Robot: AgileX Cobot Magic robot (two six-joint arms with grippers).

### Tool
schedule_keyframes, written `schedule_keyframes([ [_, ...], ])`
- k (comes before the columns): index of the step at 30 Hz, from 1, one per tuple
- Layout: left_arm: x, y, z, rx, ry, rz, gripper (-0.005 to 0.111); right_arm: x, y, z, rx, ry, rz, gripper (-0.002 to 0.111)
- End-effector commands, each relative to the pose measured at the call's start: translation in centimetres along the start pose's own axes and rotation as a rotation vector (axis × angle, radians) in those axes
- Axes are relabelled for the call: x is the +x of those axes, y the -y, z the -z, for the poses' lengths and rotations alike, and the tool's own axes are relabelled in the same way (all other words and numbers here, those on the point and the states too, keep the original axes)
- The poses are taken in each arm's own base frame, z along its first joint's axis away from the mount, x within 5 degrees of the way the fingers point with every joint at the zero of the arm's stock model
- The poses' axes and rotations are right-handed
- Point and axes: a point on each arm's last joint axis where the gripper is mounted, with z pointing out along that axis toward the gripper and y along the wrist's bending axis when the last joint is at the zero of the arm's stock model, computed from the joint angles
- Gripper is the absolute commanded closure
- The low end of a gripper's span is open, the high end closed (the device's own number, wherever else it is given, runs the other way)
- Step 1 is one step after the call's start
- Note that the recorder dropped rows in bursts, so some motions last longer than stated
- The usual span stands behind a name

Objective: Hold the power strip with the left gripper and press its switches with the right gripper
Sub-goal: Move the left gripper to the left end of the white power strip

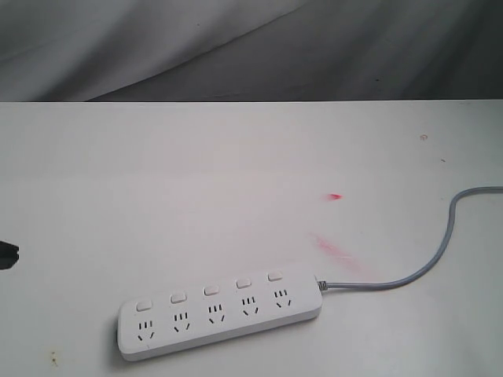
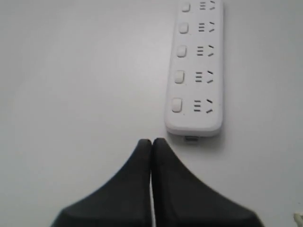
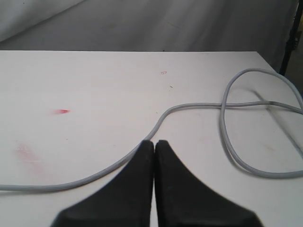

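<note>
Found left gripper (image 2: 151, 142) fully closed, empty, tips just short of strip (image 2: 194, 71) end, not touching. Found right gripper (image 3: 154, 143) closed too, empty, cord (image 3: 189, 105) passing beneath. Saw strip lying flat on table (image 1: 157, 173), switches (image 1: 211, 290) untouched, cord trailing right.

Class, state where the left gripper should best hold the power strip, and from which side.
Likely the cord-free rounded end, from above, across its narrow width: the power strip lies flat, that end is nearest the left gripper, leaving the switches reachable.

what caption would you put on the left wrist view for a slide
Shut left gripper just short of one end of the power strip, not touching, five switches in view.
</note>
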Motion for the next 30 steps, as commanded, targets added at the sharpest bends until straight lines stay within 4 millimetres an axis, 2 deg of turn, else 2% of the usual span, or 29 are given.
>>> schedule_keyframes([
  [1,1.9,0.2,-1.3,0.106,-0.032,0.044,0.088,0.0,0.0,0.0,0.006,0.007,0.008,0.108],
  [3,2.5,0.0,-1.9,0.137,-0.028,0.076,0.074,0.0,0.0,0.0,0.006,0.007,0.008,0.108],
  [4,2.8,-0.2,-2.2,0.154,-0.022,0.096,0.062,0.0,0.0,0.0,0.006,0.007,0.008,0.108],
  [7,3.3,-0.5,-2.8,0.179,-0.002,0.140,0.036,0.0,0.0,0.0,0.006,0.007,0.008,0.108],
  [9,3.7,-0.9,-3.1,0.167,-0.013,0.155,0.028,0.0,0.0,0.0,0.006,0.007,0.008,0.108],
  [11,4.2,-1.1,-3.4,0.171,-0.023,0.168,0.026,0.0,0.0,0.0,0.006,0.007,0.008,0.108],
  [14,4.4,-0.6,-4.5,0.275,-0.067,0.125,0.026,0.0,0.0,0.0,0.006,0.007,0.008,0.108],
  [17,3.4,-0.1,-6.2,0.334,-0.110,0.019,0.026,0.0,0.0,0.0,0.006,0.007,0.008,0.108],
  [20,1.9,0.1,-8.5,0.303,-0.176,-0.131,0.026,0.0,0.0,0.0,0.006,0.007,0.008,0.108],
  [23,0.8,0.5,-9.6,0.305,-0.170,-0.180,0.026,0.0,0.0,0.0,0.006,0.007,0.008,0.108],
  [25,1.0,0.5,-10.5,0.325,-0.162,-0.147,0.026,0.0,0.0,0.0,0.006,0.007,0.008,0.108],
  [30,3.1,0.2,-12.9,0.384,-0.197,-0.047,0.026,0.0,0.0,0.0,0.006,0.007,0.008,0.108],
])
